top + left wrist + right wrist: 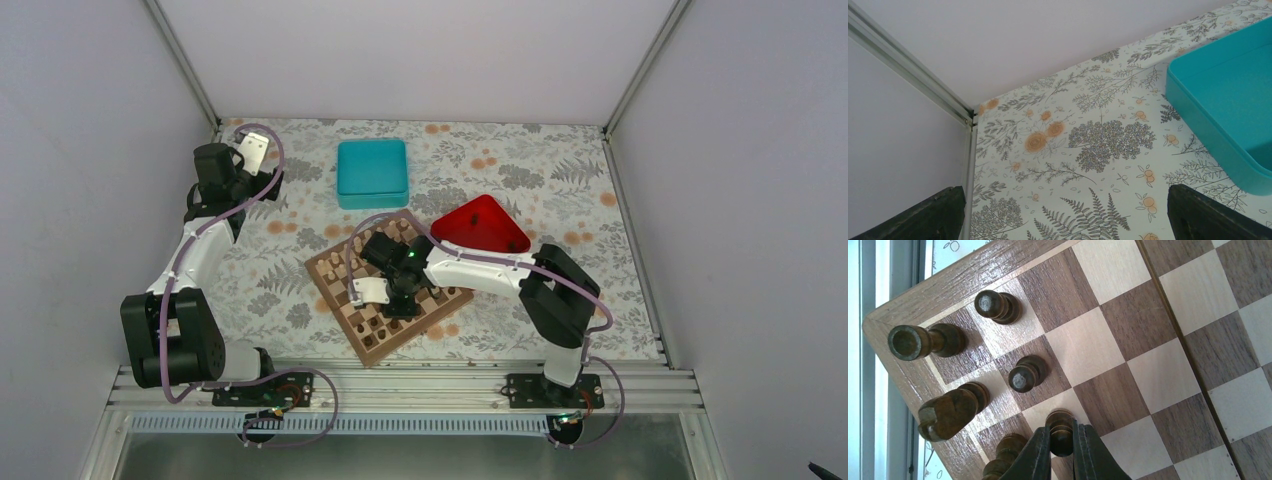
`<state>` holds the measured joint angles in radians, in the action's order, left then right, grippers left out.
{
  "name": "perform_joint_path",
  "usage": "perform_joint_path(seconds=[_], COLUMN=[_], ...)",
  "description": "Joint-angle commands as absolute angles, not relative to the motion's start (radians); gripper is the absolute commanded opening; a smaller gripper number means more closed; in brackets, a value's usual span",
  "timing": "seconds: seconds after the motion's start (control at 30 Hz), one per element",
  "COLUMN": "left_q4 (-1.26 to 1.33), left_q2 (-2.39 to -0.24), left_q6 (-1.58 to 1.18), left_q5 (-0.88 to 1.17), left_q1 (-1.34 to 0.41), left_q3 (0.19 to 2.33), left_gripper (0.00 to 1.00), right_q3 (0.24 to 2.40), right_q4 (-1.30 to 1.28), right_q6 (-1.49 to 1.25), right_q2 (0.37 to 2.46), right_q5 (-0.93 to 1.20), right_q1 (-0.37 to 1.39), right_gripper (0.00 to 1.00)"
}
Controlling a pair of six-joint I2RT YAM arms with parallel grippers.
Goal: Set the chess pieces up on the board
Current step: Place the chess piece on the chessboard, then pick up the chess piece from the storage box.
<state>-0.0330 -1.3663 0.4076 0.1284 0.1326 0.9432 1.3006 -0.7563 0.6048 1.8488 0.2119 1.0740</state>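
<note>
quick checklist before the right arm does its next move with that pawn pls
1. Grip: the right hand is shut on the pawn, one finger on each side: ok.
2. Pawn's base down on the board: cannot tell, the fingers hide it.
3. Room to open: a dark piece stands right beside one finger: not ok, so open gently.
4. Neighbours upright: the corner piece and the nearer pawn stand on their squares: ok.
5. Left hand out of the way: open, over the table beside the teal box, off the board: ok.
</note>
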Motion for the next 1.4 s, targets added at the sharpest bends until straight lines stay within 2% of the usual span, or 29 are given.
perform_joint_path(seconds=[0.0,0.17,0.4,0.87,1.03,1.37], left_q4=[-0.02,-0.02,-0.019,-0.018,-0.018,-0.015], left_q2=[-1.361,-1.362,-1.362,-1.361,-1.358,-1.367], left_q6=[0.407,0.408,0.408,0.408,0.408,0.408], left_q5=[0.133,0.135,0.133,0.13,0.129,0.13], left_q1=[0.13,0.13,0.131,0.13,0.13,0.13], left_q3=[0.951,0.951,0.951,0.951,0.951,0.951], left_gripper=[1.0,1.0,1.0,1.0,1.0,1.0], right_q3=[1.293,1.29,1.293,1.375,1.414,1.414], right_q4=[-0.75,-0.747,-0.739,-0.802,-0.802,-0.792], right_q6=[0.614,0.614,0.608,0.603,0.595,0.612], right_q2=[1.86,1.862,1.849,1.734,1.701,1.699], right_q5=[0.202,0.202,0.195,0.193,0.141,0.118], right_q1=[1.077,1.075,1.069,1.009,0.896,0.529], right_gripper=[0.07,0.08,0.18,0.31,0.33,0.37])
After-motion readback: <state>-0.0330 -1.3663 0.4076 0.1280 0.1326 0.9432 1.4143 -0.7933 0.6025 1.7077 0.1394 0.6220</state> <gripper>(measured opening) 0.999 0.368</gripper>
